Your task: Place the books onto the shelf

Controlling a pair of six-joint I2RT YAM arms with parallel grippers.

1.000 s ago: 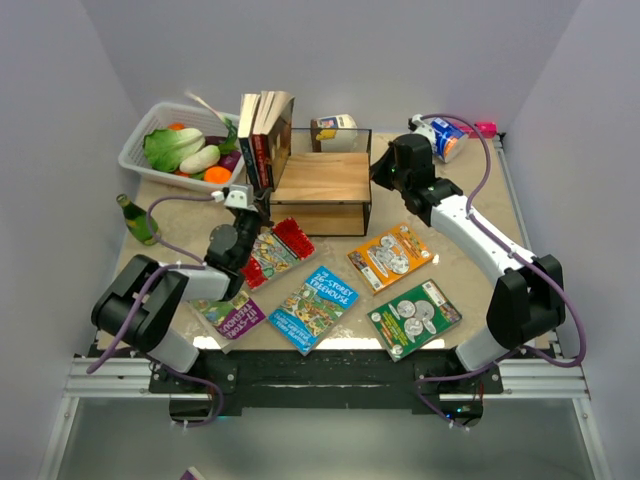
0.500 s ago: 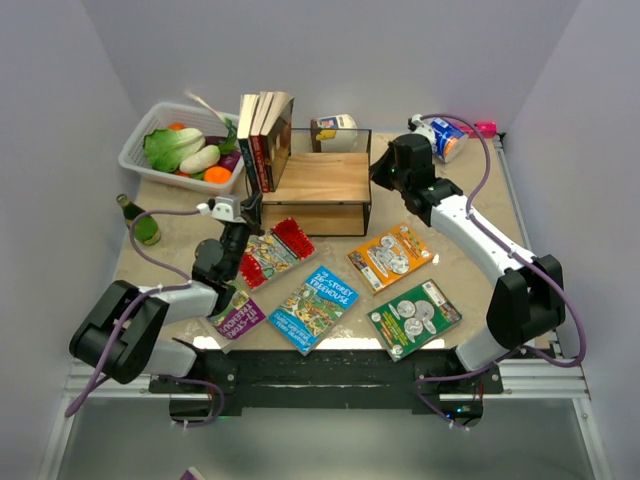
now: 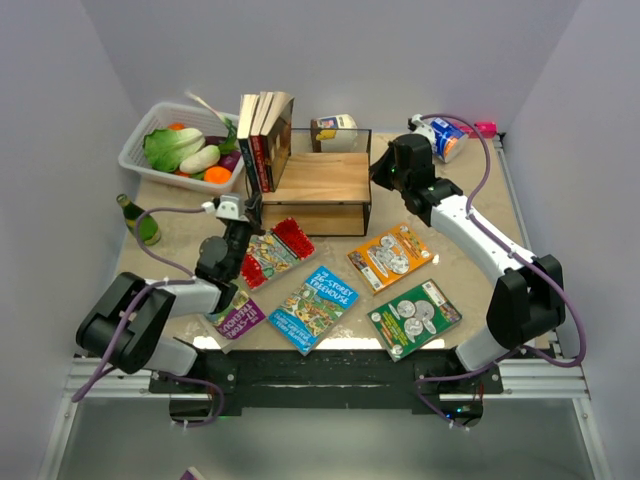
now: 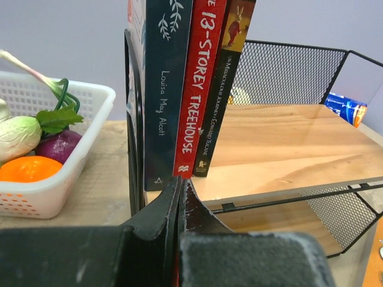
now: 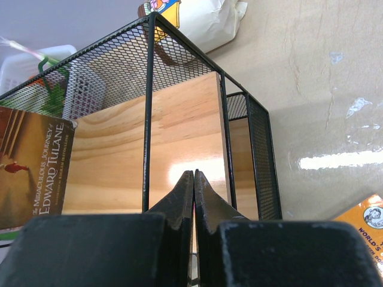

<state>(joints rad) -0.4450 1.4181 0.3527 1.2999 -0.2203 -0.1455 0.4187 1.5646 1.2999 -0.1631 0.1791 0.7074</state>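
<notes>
**Inspector:** State of both end effectors?

**Operator:** My left gripper [image 4: 181,190] has its fingers pressed together, nothing between them. My right gripper [image 5: 193,179] is the same: pressed together and holding nothing.

**Inspector:** Position of each?

**Operator:** My left tips sit low at the front left corner of the shelf [image 3: 322,178], just below the foot of the red Treehouse book [image 4: 200,89]. Whether they touch it, I cannot tell. My right tips are at the shelf's right end, in line with a black upright of the mesh frame, facing the top board from the side.

**Inspector:** Books on the shelf?

**Operator:** Three stand upright at the left end of the top board, against the frame. They are the dark blue Alcott book [image 4: 161,89], the red Treehouse book beside it, then the Edward Tulane book [image 4: 222,101].

**Inspector:** Books off the shelf?

**Operator:** Five lie flat, covers up, on the table [image 3: 330,250] in front of the shelf. The red-covered book [image 3: 275,250] is nearest the shelf, beside my left wrist. The purple book [image 3: 238,318] is partly under my left arm. The blue book [image 3: 315,303] lies in the middle, with the orange book [image 3: 390,256] to its right. The green coin book [image 3: 413,318] is at the near right.

**Inspector:** Other items?

**Operator:** A white basket [image 3: 133,140] of vegetables stands left of the shelf, and a green bottle [image 3: 140,222] near the table's left edge
</notes>
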